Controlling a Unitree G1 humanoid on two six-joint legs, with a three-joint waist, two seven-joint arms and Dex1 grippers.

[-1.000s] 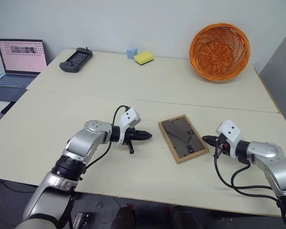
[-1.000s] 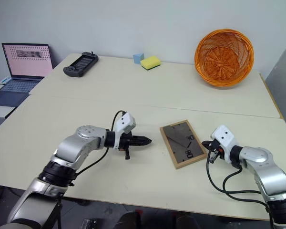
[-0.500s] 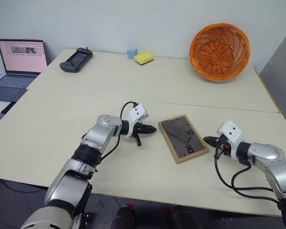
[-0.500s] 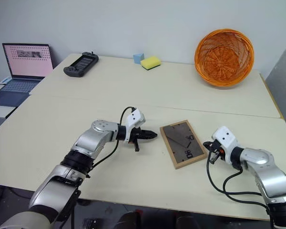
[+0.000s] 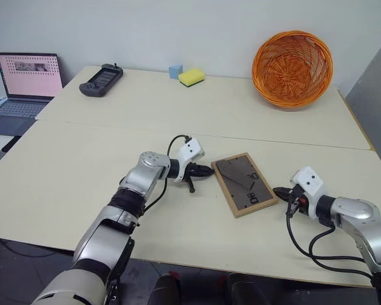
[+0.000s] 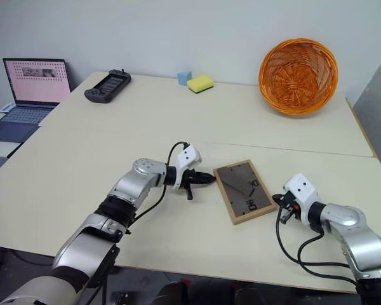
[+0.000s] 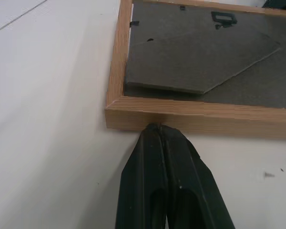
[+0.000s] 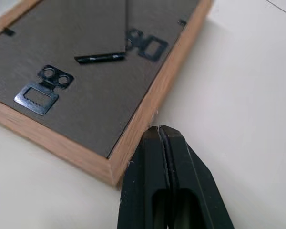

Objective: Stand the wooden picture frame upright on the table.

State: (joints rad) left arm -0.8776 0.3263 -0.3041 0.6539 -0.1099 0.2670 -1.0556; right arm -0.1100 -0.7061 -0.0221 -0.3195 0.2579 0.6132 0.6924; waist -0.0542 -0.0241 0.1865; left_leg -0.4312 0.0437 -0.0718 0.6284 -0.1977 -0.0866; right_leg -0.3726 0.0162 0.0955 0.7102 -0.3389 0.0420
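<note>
Change: left claw (image 5: 208, 170) has travelled across the bench (image 5: 82, 165) toward the wooden picture frame (image 5: 244, 184), from well apart to its tip touching the frame's left long edge; right claw (image 5: 280, 190) has barely shifted.
Meaning: frame now bracketed from both sides, probably ready to be tipped up; standing not yet begun.
Frame: flat on the bench, dark back panel up, prop leg folded, between the two claws.
Left claw: fingers pressed together, holding nothing, tip against the frame's wood.
Right claw: fingers together, empty, tip just beside the frame's opposite corner.
</note>
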